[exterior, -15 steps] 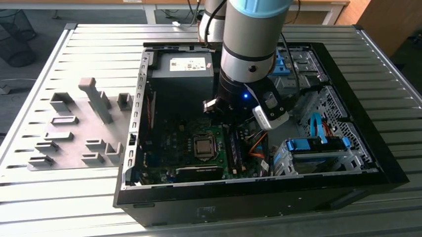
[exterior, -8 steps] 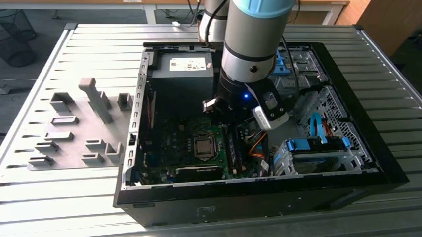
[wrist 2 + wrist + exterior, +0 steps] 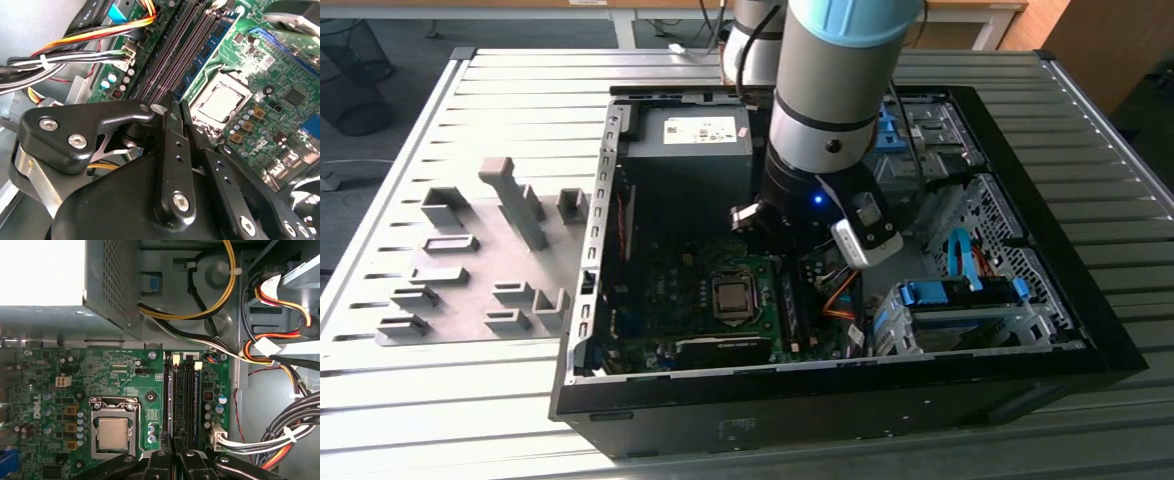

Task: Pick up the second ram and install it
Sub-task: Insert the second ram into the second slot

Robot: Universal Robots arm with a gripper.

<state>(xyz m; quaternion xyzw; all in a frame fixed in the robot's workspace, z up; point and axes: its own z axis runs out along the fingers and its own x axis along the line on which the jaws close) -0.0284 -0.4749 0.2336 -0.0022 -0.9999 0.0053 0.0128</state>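
In the first wrist view, clenched fingers (image 3: 172, 460) press the second ram (image 3: 171, 405) into its slot.

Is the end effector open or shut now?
Shut: in the second wrist view the end effector has its fingers pressed together above the memory slots.

Hand (image 3: 173, 440) above slots (image 3: 182, 395), beside processor socket (image 3: 113, 432), inside case (image 3: 1067, 350).

One print reads clearly: a white DELL logo on the motherboard (image 3: 37, 410) beside the processor socket (image 3: 112, 432); a label on the power supply (image 3: 698, 130) is illegible
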